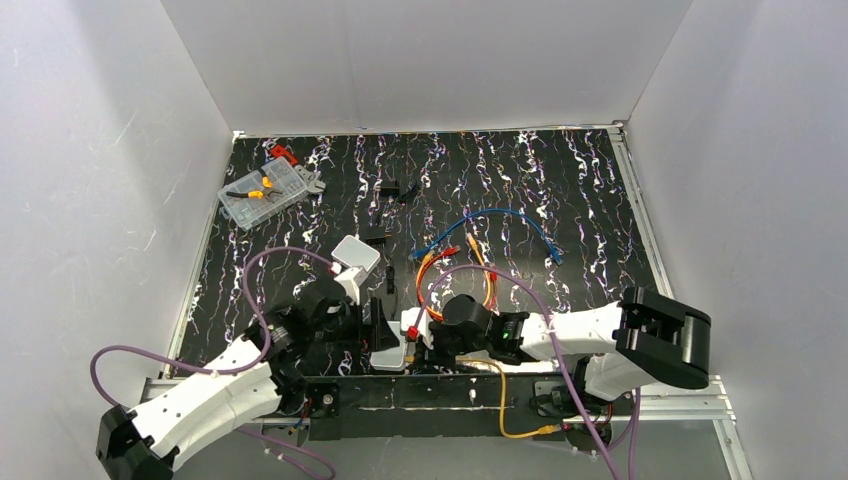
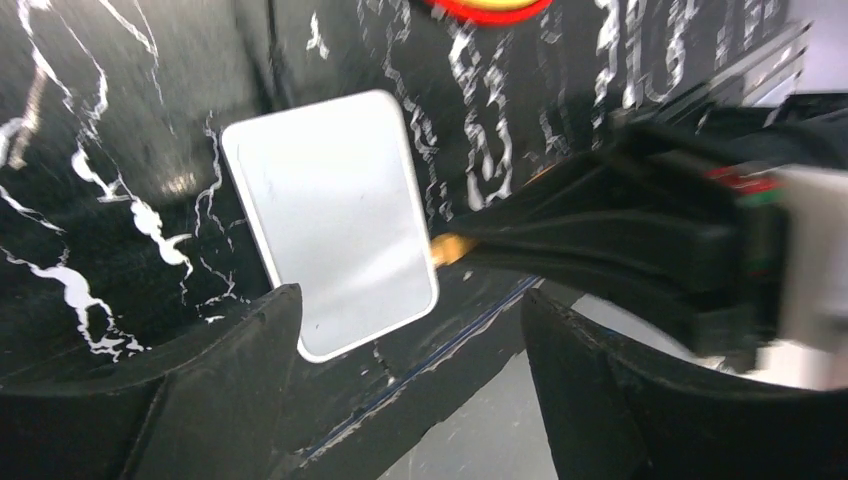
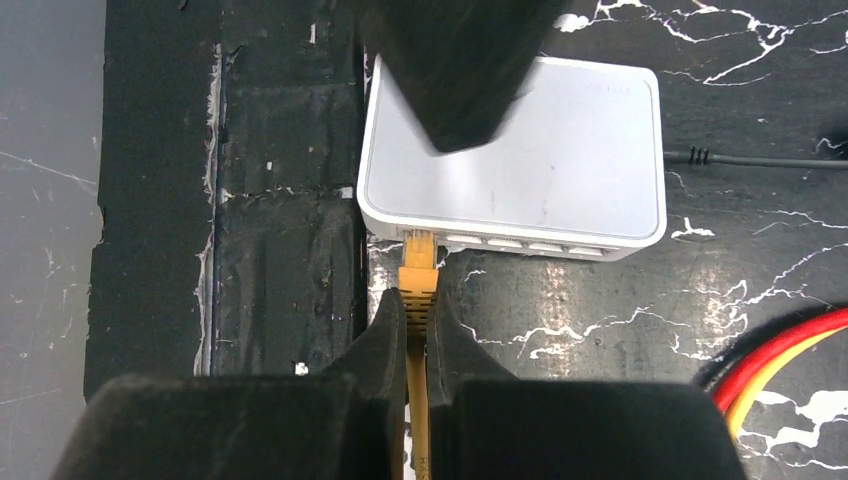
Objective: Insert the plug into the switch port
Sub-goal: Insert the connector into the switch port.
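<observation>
The switch (image 3: 540, 150) is a flat pale grey-white box lying near the mat's front edge, with a row of ports along its right side. A yellow plug (image 3: 418, 258) has its tip in the leftmost switch port (image 3: 418, 236). My right gripper (image 3: 418, 312) is shut on the plug's boot, its yellow cable trailing back between the fingers. My left gripper (image 2: 410, 335) stands open above the switch (image 2: 330, 215), with one finger (image 2: 235, 375) overlapping its corner and the other well clear. From the top, both grippers (image 1: 383, 322) (image 1: 420, 335) meet at the switch (image 1: 388, 352).
A smaller white box (image 1: 355, 257) lies just behind the left gripper. Red and orange cables (image 1: 450, 272) and a blue cable (image 1: 505, 222) lie mid-mat. A clear parts case (image 1: 262, 192) sits at the back left. A metal rail (image 1: 640, 405) runs along the front edge, and white walls enclose the mat.
</observation>
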### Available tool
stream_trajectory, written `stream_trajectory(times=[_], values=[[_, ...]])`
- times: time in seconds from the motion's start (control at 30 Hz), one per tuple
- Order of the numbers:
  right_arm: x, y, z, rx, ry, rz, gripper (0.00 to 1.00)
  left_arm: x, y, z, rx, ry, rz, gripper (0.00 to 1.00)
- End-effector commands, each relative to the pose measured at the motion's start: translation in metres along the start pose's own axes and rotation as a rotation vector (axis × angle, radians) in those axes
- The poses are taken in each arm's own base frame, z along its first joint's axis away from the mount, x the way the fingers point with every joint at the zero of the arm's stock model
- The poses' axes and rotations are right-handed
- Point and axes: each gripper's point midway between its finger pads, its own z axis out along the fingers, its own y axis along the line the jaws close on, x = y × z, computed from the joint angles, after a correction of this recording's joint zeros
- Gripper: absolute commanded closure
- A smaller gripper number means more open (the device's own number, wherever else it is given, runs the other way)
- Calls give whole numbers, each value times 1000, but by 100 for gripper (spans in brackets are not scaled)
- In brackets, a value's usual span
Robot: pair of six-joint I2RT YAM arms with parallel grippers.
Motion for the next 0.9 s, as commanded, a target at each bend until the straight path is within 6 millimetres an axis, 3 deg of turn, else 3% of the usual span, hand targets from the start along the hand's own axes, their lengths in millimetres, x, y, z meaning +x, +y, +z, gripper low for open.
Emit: stream_trajectory(times=[0.0, 0.3, 0.57, 0.73, 0.87], values=[[-22, 2, 7, -3, -63, -6, 99, -27, 1, -29, -114, -103, 14, 18], [-7, -10, 11, 62, 35, 35, 99, -47, 12, -54, -230, -219, -6, 5], [-21, -39, -1, 225, 89, 38, 61, -60, 9, -74, -241, -290, 27, 2], [-43, -64, -20, 367, 66, 40, 49, -67, 4, -90, -242, -331, 60, 2], [-57, -94, -43, 509, 51, 118, 47, -71, 1, -103, -239, -361, 92, 2]])
